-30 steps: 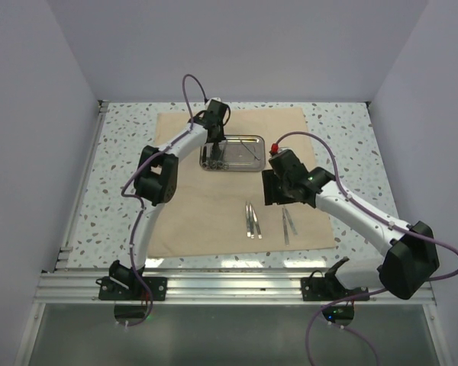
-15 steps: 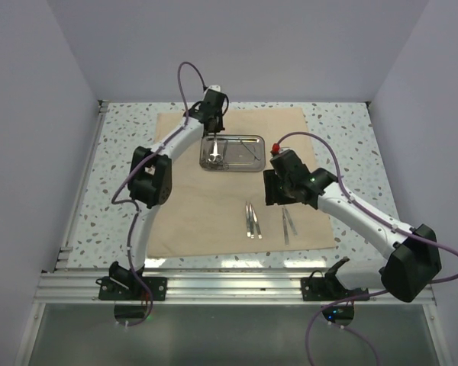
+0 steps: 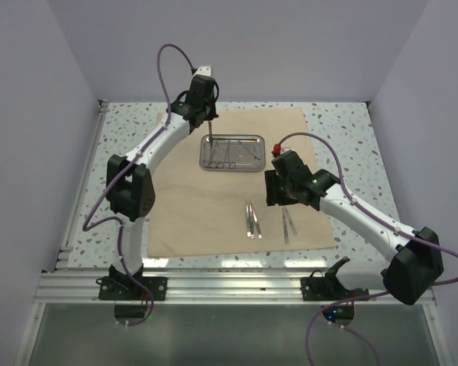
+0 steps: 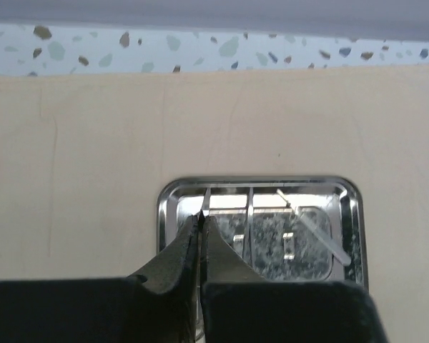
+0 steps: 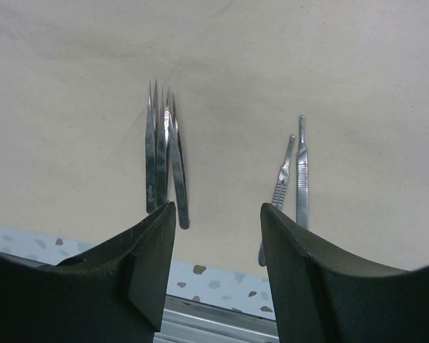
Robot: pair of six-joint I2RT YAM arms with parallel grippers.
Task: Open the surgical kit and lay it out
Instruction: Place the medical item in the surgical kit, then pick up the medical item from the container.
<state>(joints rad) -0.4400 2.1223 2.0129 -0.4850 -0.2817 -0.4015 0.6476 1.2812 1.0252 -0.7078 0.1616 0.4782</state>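
Observation:
The tan cloth wrap [image 3: 206, 206] lies spread flat. The steel tray [image 3: 230, 137] sits on its far part with several thin instruments [image 3: 240, 152] in it. My left gripper [image 3: 209, 126] hangs above the tray's left end, shut on a thin silver instrument [image 3: 211, 146] that dangles down. In the left wrist view the gripper [image 4: 202, 216] shows the instrument's tip [image 4: 206, 200] poking out over the tray [image 4: 257, 181]. My right gripper [image 3: 278, 194] is open and empty above the cloth. In the right wrist view the gripper [image 5: 218, 211] is between tweezers [image 5: 163, 153] and two slim handles [image 5: 293, 175].
The tweezers [image 3: 252, 219] and the two slim handles [image 3: 288, 223] lie near the cloth's front edge. Speckled tabletop [image 3: 351, 145] surrounds the cloth. White walls close in the left, right and back. An aluminium rail [image 3: 229, 286] runs along the near edge.
My left arm has risen and drawn back from the tray's left part, lifting the thin instrument out with it. My right arm has hardly moved.

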